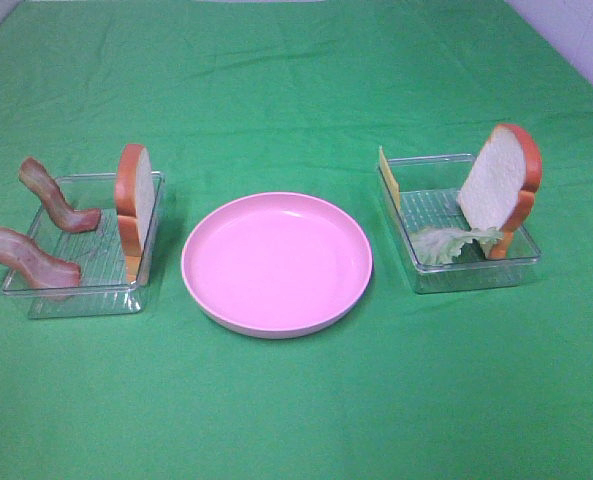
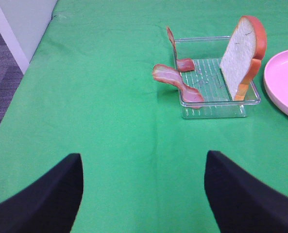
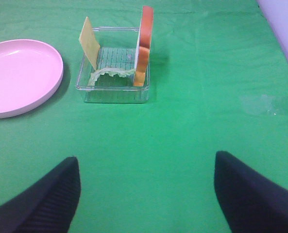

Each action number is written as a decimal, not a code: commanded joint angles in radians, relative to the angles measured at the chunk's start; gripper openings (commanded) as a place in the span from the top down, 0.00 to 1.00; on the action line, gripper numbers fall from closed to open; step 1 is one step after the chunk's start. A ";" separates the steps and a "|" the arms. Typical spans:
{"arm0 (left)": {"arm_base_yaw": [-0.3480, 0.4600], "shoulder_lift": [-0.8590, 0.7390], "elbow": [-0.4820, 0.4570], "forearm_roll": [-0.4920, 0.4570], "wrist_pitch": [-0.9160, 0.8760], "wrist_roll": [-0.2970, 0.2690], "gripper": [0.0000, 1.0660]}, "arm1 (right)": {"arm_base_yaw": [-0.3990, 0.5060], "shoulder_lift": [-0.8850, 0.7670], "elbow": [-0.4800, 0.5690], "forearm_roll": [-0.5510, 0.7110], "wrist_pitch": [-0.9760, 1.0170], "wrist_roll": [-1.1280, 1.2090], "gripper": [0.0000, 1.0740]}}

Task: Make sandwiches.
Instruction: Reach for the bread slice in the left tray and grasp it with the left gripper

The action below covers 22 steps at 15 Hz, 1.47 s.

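Green cloth (image 1: 296, 430) covers the table. A round pink plate (image 1: 276, 262) sits at centre, between two trays and apart from both. In the left clear plastic tray (image 1: 76, 300), a white toy bread slice with orange-brown crust (image 1: 136, 205) stands on edge along the wall nearest the plate. A wavy reddish-brown bacon strip (image 1: 56, 195) and a second bacon strip (image 1: 26, 258) each rest one end on the tray floor, the other end rising past the outer rim. In the right clear plastic tray (image 1: 476, 278), a thin yellow cheese square (image 1: 388, 178) leans on the plate-side wall and a second bread slice (image 1: 498, 180) stands tilted at the far wall. A green lettuce leaf (image 1: 451, 240) lies on the floor, touching that slice's base. The sandwich parts are unstacked. The left gripper (image 2: 144, 158) has its fingers spread wide, gripping nothing, over bare cloth near the left tray. The right gripper (image 3: 146, 158) is equally wide, gripping nothing, over cloth near the right tray.
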State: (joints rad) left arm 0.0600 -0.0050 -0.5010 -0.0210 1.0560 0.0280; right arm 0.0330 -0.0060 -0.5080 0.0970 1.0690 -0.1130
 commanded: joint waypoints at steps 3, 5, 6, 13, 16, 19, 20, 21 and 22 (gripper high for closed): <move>0.003 -0.022 0.002 -0.007 -0.011 0.000 0.36 | -0.004 -0.005 0.002 -0.003 -0.008 -0.010 0.33; 0.003 -0.021 0.002 -0.007 -0.011 0.000 0.36 | -0.004 -0.005 0.002 -0.003 -0.008 -0.010 0.33; 0.003 -0.019 0.002 -0.008 -0.011 0.000 0.36 | -0.004 -0.005 0.002 -0.003 -0.008 -0.010 0.33; 0.003 0.183 -0.088 -0.015 -0.065 -0.011 0.36 | -0.004 -0.005 0.002 -0.003 -0.008 -0.010 0.33; 0.003 0.490 -0.223 -0.104 -0.058 -0.011 0.36 | -0.004 -0.005 0.002 -0.003 -0.008 -0.010 0.33; 0.003 0.762 -0.395 -0.182 0.008 -0.007 0.36 | -0.004 -0.005 0.002 -0.003 -0.008 -0.010 0.33; 0.003 0.894 -0.478 -0.221 0.022 -0.007 0.36 | -0.004 -0.005 0.002 -0.003 -0.008 -0.010 0.33; 0.003 0.940 -0.504 -0.242 0.022 -0.007 0.36 | -0.004 -0.005 0.002 -0.003 -0.008 -0.010 0.33; 0.002 1.023 -0.546 -0.282 0.022 -0.007 0.36 | -0.004 -0.005 0.002 -0.003 -0.008 -0.010 0.33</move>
State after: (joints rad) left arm 0.0600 1.0060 -1.0380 -0.2790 1.0770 0.0240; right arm 0.0330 -0.0060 -0.5080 0.0970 1.0690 -0.1130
